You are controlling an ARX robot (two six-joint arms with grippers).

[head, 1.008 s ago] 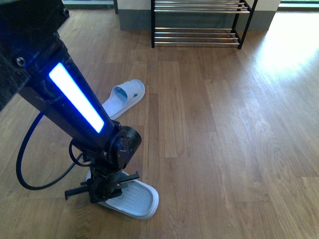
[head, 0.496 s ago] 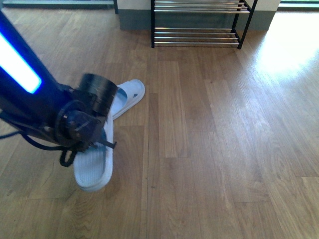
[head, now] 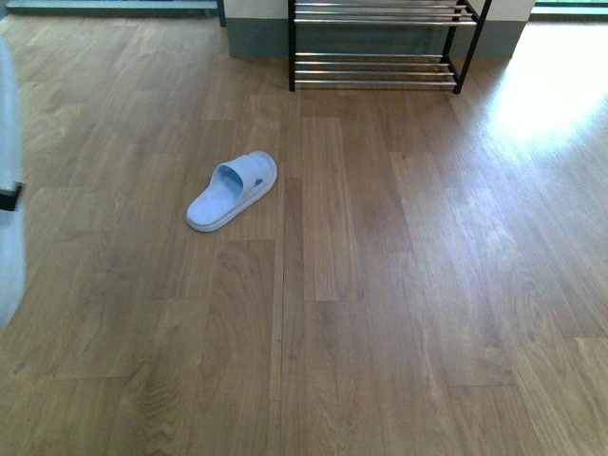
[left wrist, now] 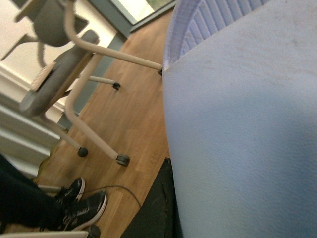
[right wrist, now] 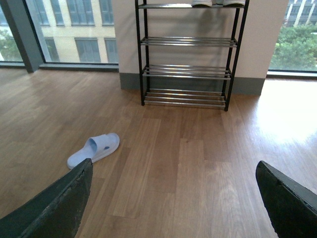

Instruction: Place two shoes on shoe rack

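The shoes here are two light blue slippers, not sneakers. One slipper (head: 233, 190) lies on the wood floor left of centre, also in the right wrist view (right wrist: 94, 150). My left gripper (left wrist: 168, 208) is shut on the other slipper (left wrist: 237, 124), held high; in the front view it is a blur at the left edge (head: 8, 218). The shoe rack (head: 375, 71) stands against the far wall, black frame with chrome rods (right wrist: 187, 72). My right gripper (right wrist: 173, 198) is open and empty, above the floor, facing the rack.
White-soled shoes (right wrist: 217, 2) sit on the rack's top shelf. An office chair (left wrist: 64, 74), a person's feet in black sneakers (left wrist: 81, 206) and a cable lie to the left. Windows flank the wall behind the rack.
My left arm has lifted the near slipper off the floor and swung it left and up, leaving the front view except for the slipper at the left edge.
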